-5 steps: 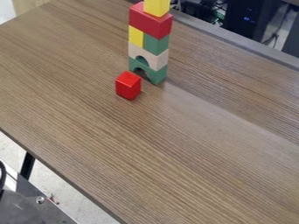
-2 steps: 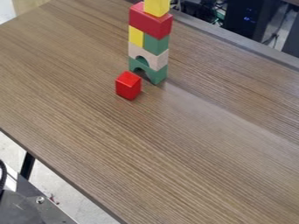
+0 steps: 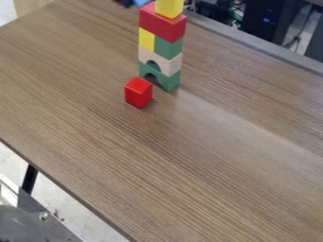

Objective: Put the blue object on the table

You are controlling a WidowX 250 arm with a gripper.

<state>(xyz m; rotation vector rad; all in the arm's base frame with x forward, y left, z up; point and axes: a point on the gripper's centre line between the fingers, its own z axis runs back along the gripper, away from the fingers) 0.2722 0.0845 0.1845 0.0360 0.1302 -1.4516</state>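
At the top edge, just left of the block tower's upper part, a small dark piece of the gripper shows. Right beside it is a bit of the blue object, cut off by the view's edge; how the two meet is unclear. Both look raised off the wooden table.
A tall tower of red, yellow, green and pale blocks stands near the table's far side, its top cut off. A red block sits close in front of its base. Dark equipment stands beyond the far edge.
The dark gripper part and the blue object have come into view at the top edge, left of the tower. The tower and red block have not moved.
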